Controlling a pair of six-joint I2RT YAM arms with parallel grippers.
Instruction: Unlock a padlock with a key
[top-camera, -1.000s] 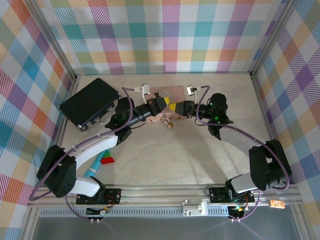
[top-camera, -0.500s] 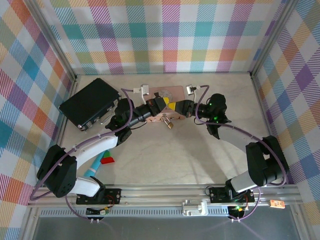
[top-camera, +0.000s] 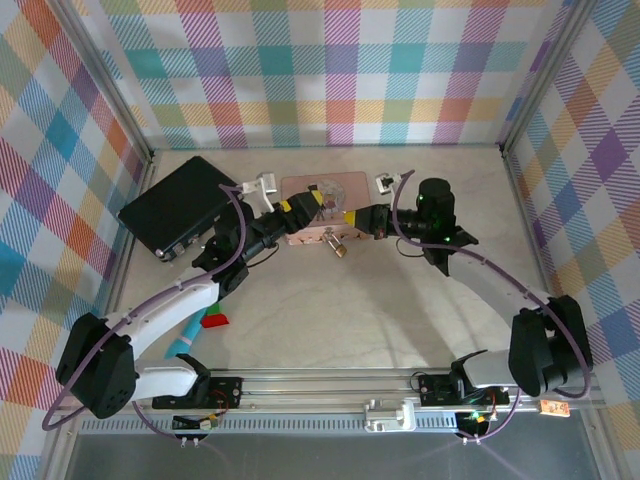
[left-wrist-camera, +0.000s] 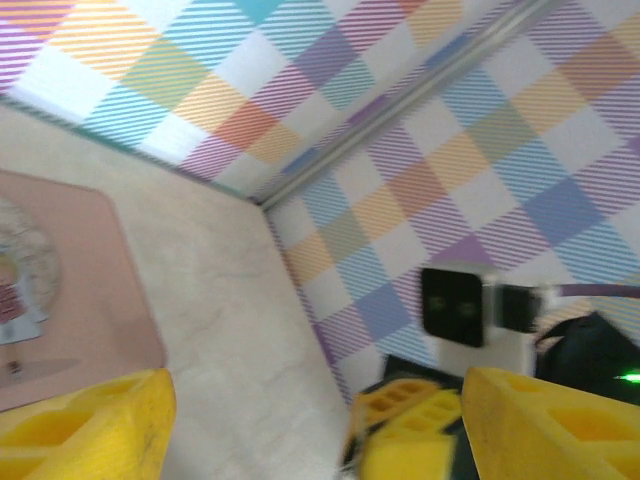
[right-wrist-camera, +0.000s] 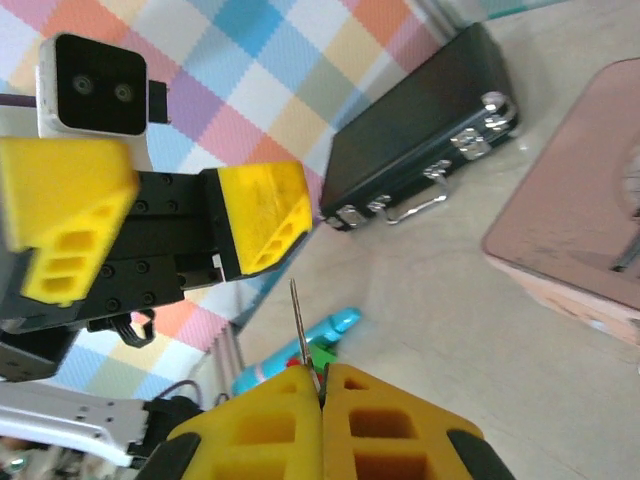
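From above, the left gripper (top-camera: 315, 208) hangs over the front of the tin (top-camera: 330, 184), with the right gripper (top-camera: 357, 217) just beside it. The padlock (top-camera: 339, 247) sits at the tin's near edge. On the left wrist camera, the left gripper (left-wrist-camera: 310, 425) has its fingers (left-wrist-camera: 90, 420) spread wide on nothing, the tin (left-wrist-camera: 90, 290) below-left. On the right wrist camera, the right gripper (right-wrist-camera: 322, 385) is pinched tight on the key (right-wrist-camera: 297, 320), whose blade pokes out towards the spread left gripper (right-wrist-camera: 165, 215), the case (right-wrist-camera: 420, 150) beyond.
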